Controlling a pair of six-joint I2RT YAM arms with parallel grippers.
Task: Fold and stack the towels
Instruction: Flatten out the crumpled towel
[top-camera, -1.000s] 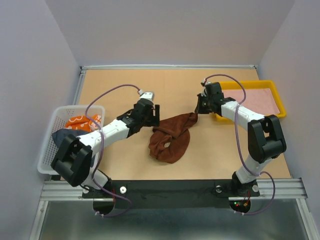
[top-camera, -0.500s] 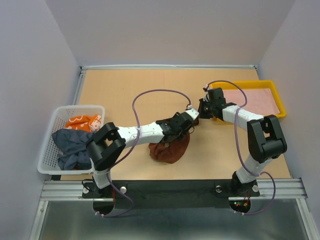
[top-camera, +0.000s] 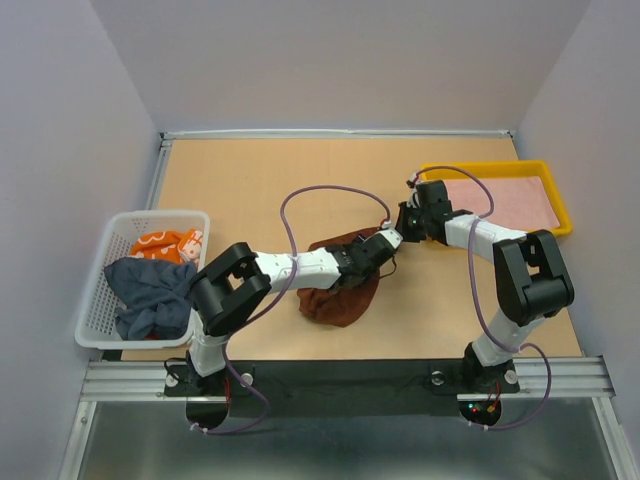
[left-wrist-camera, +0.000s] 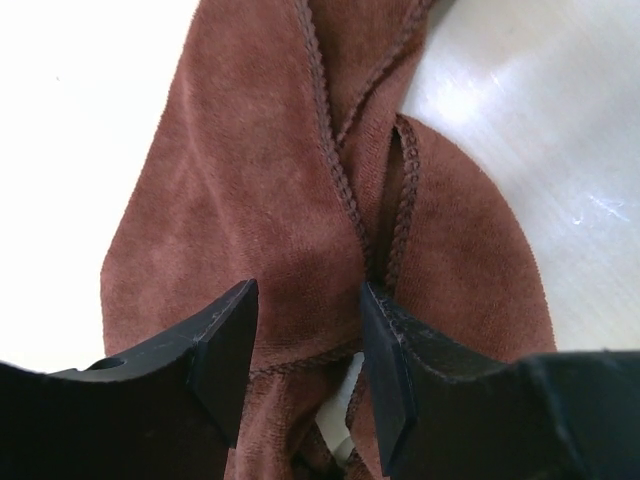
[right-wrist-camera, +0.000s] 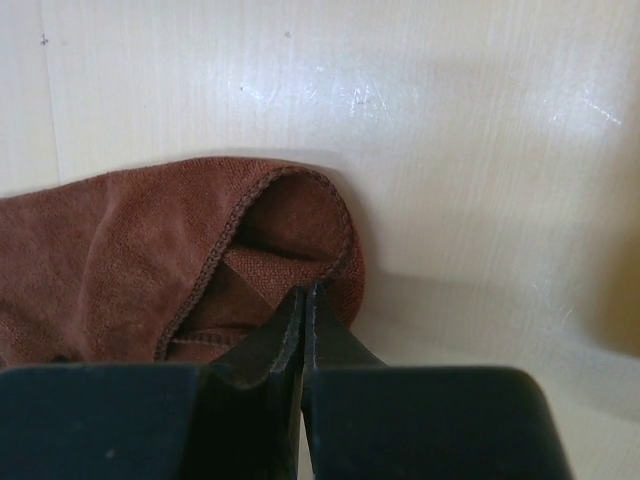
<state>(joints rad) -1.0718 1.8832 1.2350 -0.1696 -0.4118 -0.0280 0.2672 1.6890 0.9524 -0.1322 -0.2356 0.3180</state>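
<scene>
A reddish-brown towel (top-camera: 340, 290) lies bunched at the table's middle, one end drawn up toward the right. My right gripper (top-camera: 403, 228) is shut on that end, its tips (right-wrist-camera: 305, 292) pinching the hemmed edge of the towel (right-wrist-camera: 100, 260). My left arm reaches across the towel, and my left gripper (top-camera: 385, 243) sits just beside the right one. In the left wrist view its jaws (left-wrist-camera: 305, 350) stand apart over the towel (left-wrist-camera: 250, 200), with a fold and hem lying between the fingers. An orange patterned towel (top-camera: 160, 243) and a dark navy towel (top-camera: 150, 295) sit in the basket.
The white mesh basket (top-camera: 110, 235) stands at the left edge. A yellow tray (top-camera: 562, 205) at the back right holds a flat pinkish-red cloth (top-camera: 505, 200). The right arm's elbow rises near the tray. Both purple cables loop above the arms.
My left arm swung from left of the towel across it to beside the right gripper, and its jaws narrowed. The towel stayed bunched up. The right gripper barely moved.
</scene>
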